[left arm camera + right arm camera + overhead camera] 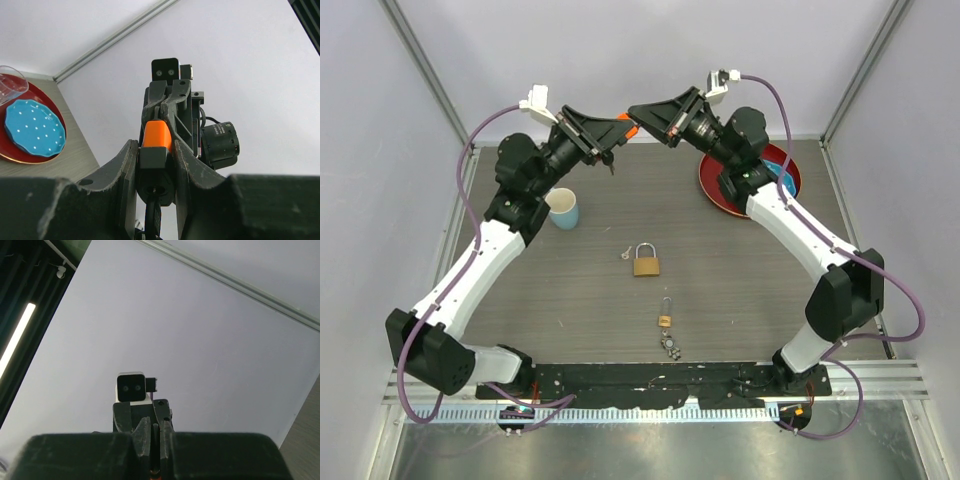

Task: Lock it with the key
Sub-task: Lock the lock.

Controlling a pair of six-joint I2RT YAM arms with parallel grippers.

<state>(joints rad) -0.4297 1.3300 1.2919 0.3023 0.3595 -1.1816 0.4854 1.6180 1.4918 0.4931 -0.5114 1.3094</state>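
Above the far edge of the grey wood-grain worktop (740, 290), both arms meet in the air. Left claw (156, 152) pinches the small key bunch with a bright orange plastic head and a black head (156, 134), off the surface, black head between its fingers. Right claw (156, 432) is pressed together on the orange head's far tip, with an orange sliver between its fingers. Big brass padlock (646, 262) lies mid-worktop, well apart from the key bunch. Tiny brass padlock (664, 321) sits toward the near edge. Red round plate (711, 190) at far right corner.
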